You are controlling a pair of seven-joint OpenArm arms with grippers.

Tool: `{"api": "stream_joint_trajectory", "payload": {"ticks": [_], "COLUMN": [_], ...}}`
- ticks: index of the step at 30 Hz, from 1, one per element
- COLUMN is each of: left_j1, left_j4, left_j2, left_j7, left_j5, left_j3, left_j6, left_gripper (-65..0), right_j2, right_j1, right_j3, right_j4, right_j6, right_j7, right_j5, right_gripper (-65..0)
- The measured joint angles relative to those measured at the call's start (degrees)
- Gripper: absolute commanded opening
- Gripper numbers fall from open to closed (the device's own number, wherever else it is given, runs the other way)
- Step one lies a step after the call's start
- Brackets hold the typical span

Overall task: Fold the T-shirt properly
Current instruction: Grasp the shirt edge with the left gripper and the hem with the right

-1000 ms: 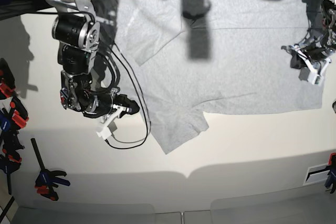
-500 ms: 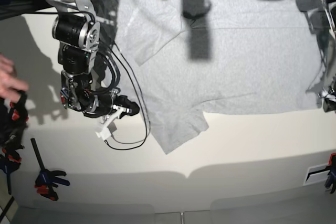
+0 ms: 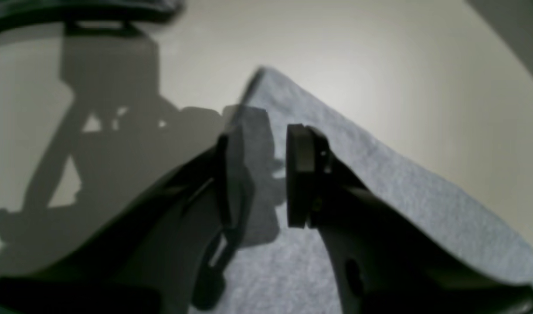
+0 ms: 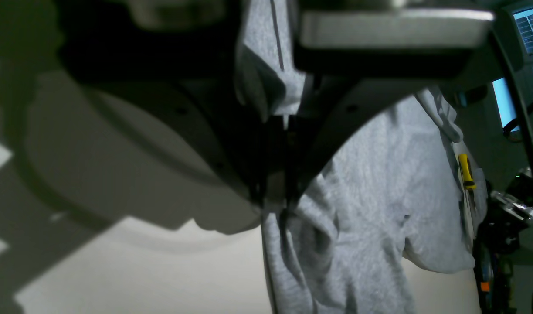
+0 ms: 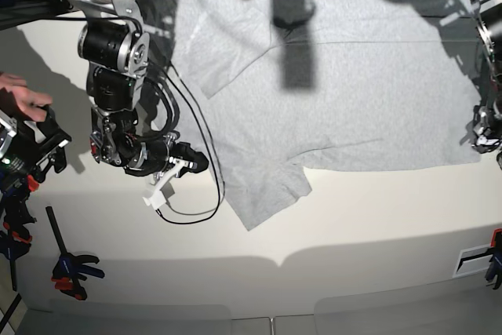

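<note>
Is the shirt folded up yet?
Mostly spread: the T-shirt lies flat, only the far side and its sleeve turned over.

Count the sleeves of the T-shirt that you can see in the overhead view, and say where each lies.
2. One sleeve juts toward the near table edge from the T-shirt; the other sleeve lies folded inward over the chest, near the far left.

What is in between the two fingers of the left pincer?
Nothing is pinched. In the left wrist view the left pincer stands open, and through the gap you see only the T-shirt corner lying below.
</note>
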Motion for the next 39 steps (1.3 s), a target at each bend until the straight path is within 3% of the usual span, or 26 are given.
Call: {"api": "stream_joint_trajectory", "payload": {"ticks": [6, 9, 14, 22, 39], "left_j1": [0.04, 0.02, 1.01, 6.73, 4.42], "left_j4": [-0.02, -0.02, 0.00, -0.02, 0.13], "left_j2": [0.50, -0.48, -1.86, -0.22, 3.45], "left_j7": [-3.98, -4.68, -6.49, -10.16, -10.82], "left_j5": [6.97, 7.30, 7.13, 2.99, 1.68], "left_j3": [0.00, 0.00, 0.00, 0.00, 0.00], "left_j6": [1.36, 1.60, 3.17, 5.20, 5.16], "left_gripper": [-49.4, -49.4, -49.5, -50.1, -50.1], "right_j2": [0.02, 0.00, 0.00, 0.00, 0.02], "right_j1": [-0.02, -0.02, -0.02, -0.02, -0.02], "right_j3": [0.00, 0.00, 0.00, 0.00, 0.00], "right_j4": [0.00, 0.00, 0.00, 0.00, 0.00], "right_j6": [0.00, 0.00, 0.00, 0.00, 0.00], "right_j7": [0.09, 0.09, 0.04, 0.00, 0.09], "right_j5": [0.00, 0.00, 0.00, 0.07, 0.15], "right_gripper": [-65.0, -65.0, -65.0, -65.0, -65.0]}}
